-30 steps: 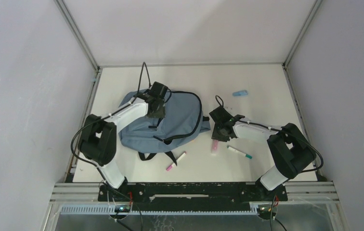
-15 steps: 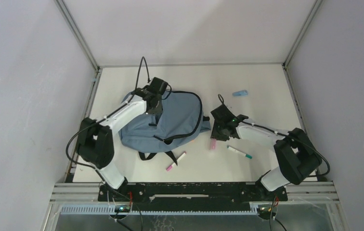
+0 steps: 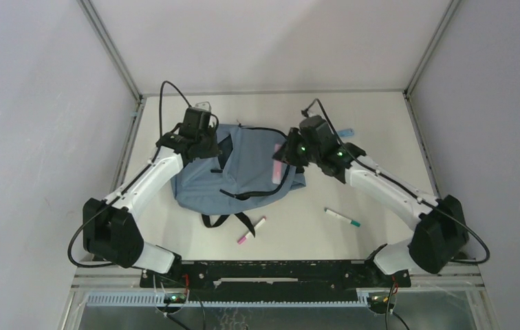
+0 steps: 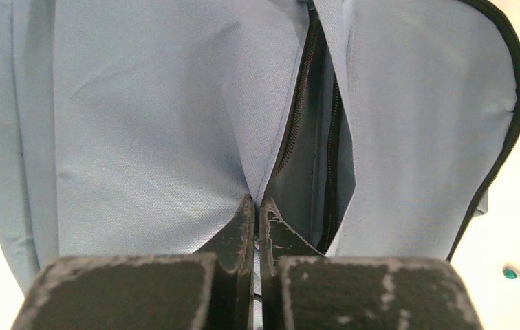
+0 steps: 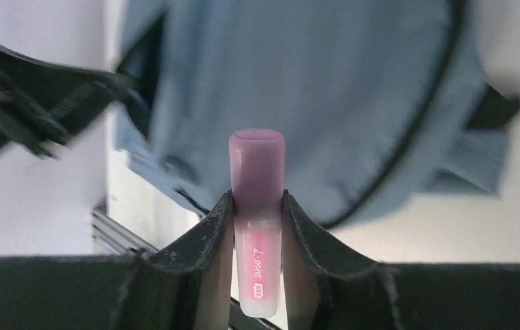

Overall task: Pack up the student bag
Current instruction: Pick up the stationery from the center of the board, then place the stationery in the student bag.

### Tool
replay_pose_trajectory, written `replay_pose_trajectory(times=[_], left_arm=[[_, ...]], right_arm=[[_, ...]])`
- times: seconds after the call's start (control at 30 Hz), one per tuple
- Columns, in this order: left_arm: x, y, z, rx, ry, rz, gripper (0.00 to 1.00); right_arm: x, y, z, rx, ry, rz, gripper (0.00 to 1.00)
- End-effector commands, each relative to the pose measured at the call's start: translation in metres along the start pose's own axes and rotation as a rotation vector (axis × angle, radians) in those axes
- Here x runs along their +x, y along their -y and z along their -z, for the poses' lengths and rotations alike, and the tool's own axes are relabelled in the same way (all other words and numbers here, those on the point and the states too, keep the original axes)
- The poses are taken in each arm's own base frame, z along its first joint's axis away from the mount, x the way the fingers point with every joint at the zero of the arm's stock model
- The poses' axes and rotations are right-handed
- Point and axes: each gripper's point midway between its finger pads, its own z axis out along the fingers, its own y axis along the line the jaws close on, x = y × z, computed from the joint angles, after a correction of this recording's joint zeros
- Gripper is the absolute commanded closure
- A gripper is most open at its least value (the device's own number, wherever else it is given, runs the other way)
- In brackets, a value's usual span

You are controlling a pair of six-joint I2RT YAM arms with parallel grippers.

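The student bag (image 3: 250,180) is laid on the table (image 3: 375,127) (zip open). Its fabric is pinched by the left gripper (image 4: 256,206); a pink highlighter (image 5: 256,165) is held above it by the right gripper (image 5: 256,196).

Looks evenly and softly lit from above in the top view: bright on the cream-white flat table top (image 3: 381,130), without glare, with only faint soft shadows beside the soft blue-grey fabric backpack (image 3: 250,168). Appears sharp enough there, a little grainy. From the left wrist, shows clear fabric weave, deep darkness inside the open zip slit, soft focus on the near black left gripper (image 4: 256,204). From the right wrist, shows strong blur on backpack and background; sharp only on the translucent pink plastic highlighter (image 5: 257,185), glowing with light passing through.
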Motion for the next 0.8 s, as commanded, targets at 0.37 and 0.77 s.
replay_pose_trajectory(times=[0.37,0.77], left_arm=[[-0.011,0.023,0.008,0.200,0.052,0.067,1.00],[-0.017,0.011,0.010,0.228,0.067,0.147,1.00]], right_arm=[[-0.019,-0.146,-0.118,-0.329,-0.161,-0.044,1.00],[0.008,-0.112,-0.168,-0.194,-0.245,-0.072,1.00]])
